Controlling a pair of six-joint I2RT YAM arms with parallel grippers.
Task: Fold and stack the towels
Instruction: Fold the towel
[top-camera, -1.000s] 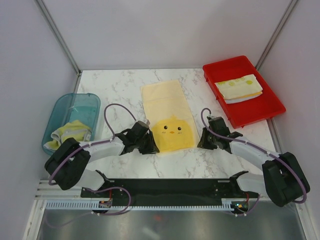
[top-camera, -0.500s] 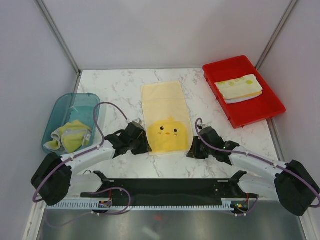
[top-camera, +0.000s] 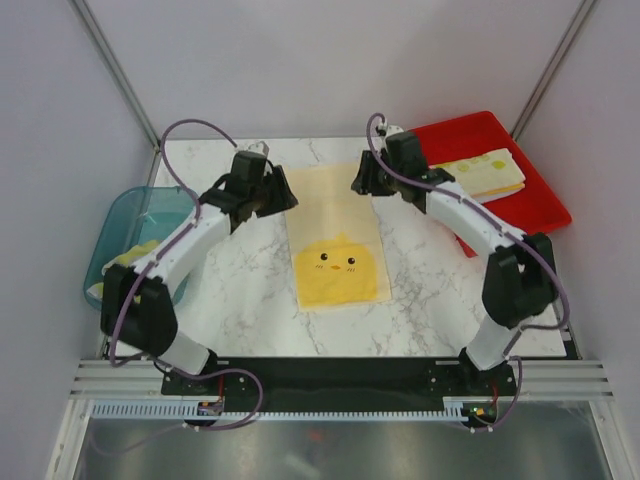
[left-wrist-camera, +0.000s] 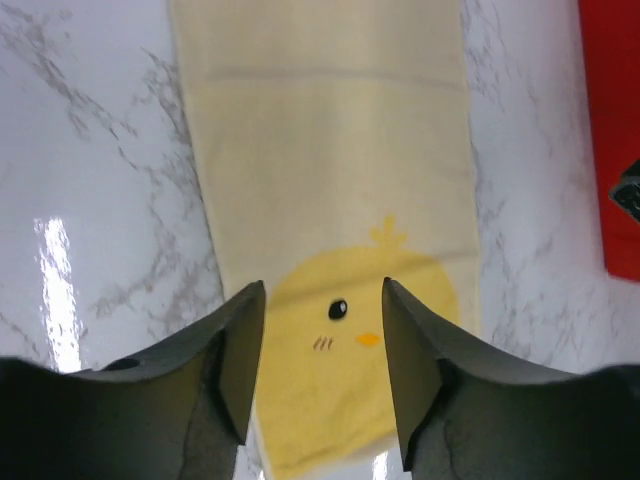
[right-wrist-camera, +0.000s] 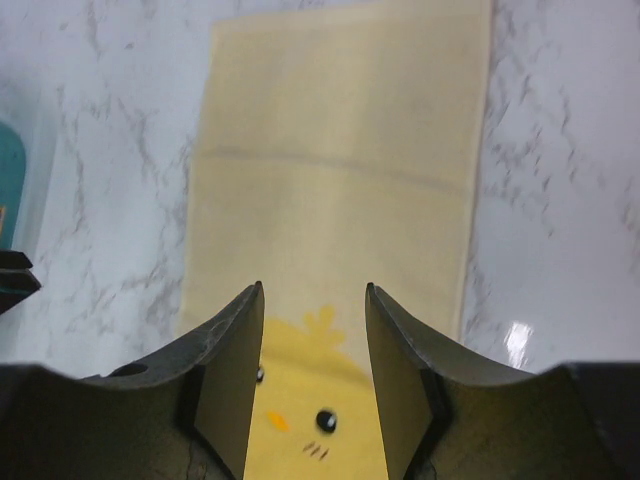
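Here, marble table (top-camera: 230, 290), grey walls (top-camera: 330, 70), yellow towel (top-camera: 335, 240), left gripper (left-wrist-camera: 323, 290) spread, right gripper (right-wrist-camera: 313, 290) spread.

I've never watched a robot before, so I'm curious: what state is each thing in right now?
Chick towel: spread flat, unfolded.
Tray towels: folded, stacked in red tray.
Tub towel: crumpled in teal tub.
Left claw: open, empty.
Right claw: open, empty.

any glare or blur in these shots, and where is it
Left wrist view: a bright glare streak on the marble table left of the yellow towel, which looks sharp. Right wrist view: a smaller glare spot at lower right, veining there slightly smeared. Top external view: even, soft light, faint shadows, no strong glare.
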